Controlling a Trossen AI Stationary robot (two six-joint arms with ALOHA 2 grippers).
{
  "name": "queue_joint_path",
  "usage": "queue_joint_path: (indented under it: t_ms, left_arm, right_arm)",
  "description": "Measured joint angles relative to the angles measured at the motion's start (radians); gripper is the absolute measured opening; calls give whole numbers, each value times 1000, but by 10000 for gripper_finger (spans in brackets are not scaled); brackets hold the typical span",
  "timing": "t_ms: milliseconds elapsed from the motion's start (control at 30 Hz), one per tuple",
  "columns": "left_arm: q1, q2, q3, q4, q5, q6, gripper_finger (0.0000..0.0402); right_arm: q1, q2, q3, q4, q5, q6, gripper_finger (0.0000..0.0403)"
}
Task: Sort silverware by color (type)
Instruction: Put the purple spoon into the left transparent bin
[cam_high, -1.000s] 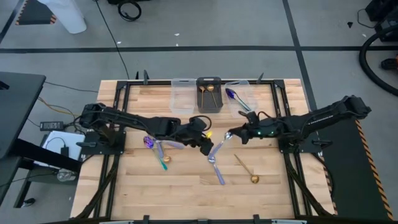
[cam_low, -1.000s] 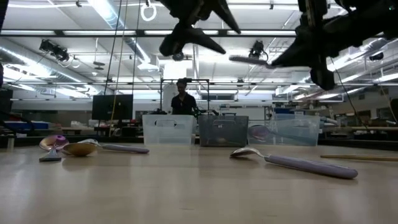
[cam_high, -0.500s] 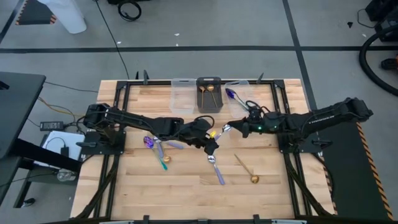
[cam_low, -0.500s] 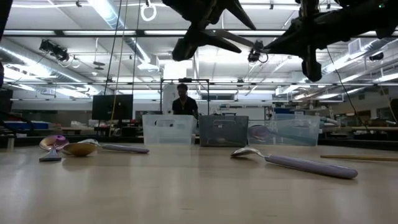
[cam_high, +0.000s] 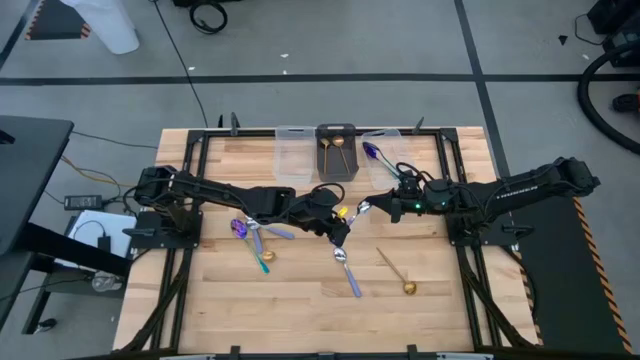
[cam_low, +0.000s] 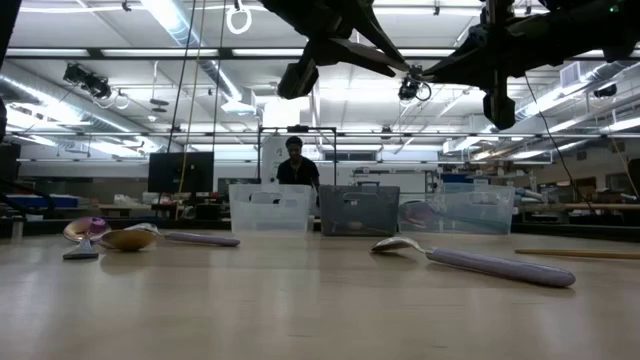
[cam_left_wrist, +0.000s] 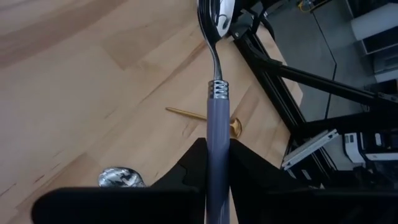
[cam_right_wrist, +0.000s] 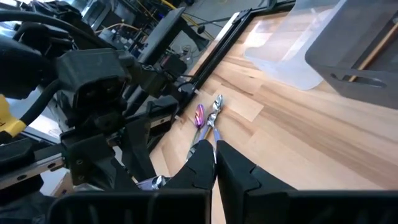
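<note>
- Lilac-handled spoon (cam_left_wrist: 217, 115), silver bowl, is held in the air over the table's middle, between the two arms and above the loose pieces.
- Left gripper (cam_left_wrist: 217, 152) is clamped on the lilac handle, with one finger pressed to each side. This reads as a firm hold taken low on the handle so the bowl end stays free.
- Right gripper (cam_high: 378, 206) meets it from the other side. Its fingers are drawn close together, and the left wrist view shows the bowl end running in between them, so I read it as pinching the bowl end.
- Both claws are on one spoon, so this looks like a mid-air handover. My guess is the piece is being passed to the arm that has the better reach to its bin.
- Three bins stand in a row at the far edge.
  - The left clear bin (cam_high: 291, 153) looks empty.
  - The dark bin (cam_high: 335, 132) has gold spoons (cam_high: 333, 150) in it.
  - The right clear bin (cam_high: 392, 152) holds a rainbow spoon (cam_high: 372, 152).
- By that pattern, the silver pieces probably belong in the empty left clear bin.
- Unsorted pieces on the wood:
  - a rainbow spoon and other spoons (cam_high: 245, 229) near the left arm
  - a second lilac-handled spoon (cam_high: 347, 270) just below the grippers
  - a gold spoon (cam_high: 397, 272) beside it
- Risk: if one claw lets go before the other's grip is firm, the slim handle could swing or drop.
</note>
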Motion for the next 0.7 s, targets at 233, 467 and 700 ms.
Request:
queue_joint_path:
  t_ms: [233, 467, 700]
  left_arm:
    - [0, 0, 0, 2, 10, 2, 50]
    - [17, 0, 0, -10, 10, 4, 44]
    - [51, 0, 0, -6, 13, 5, 44]
  right_arm:
    - [2, 0, 0, 34, -4, -21, 31]
    - [-4, 0, 0, 36, -15, -10, 101]
    - [-54, -11, 0, 36, -79, 15, 161]
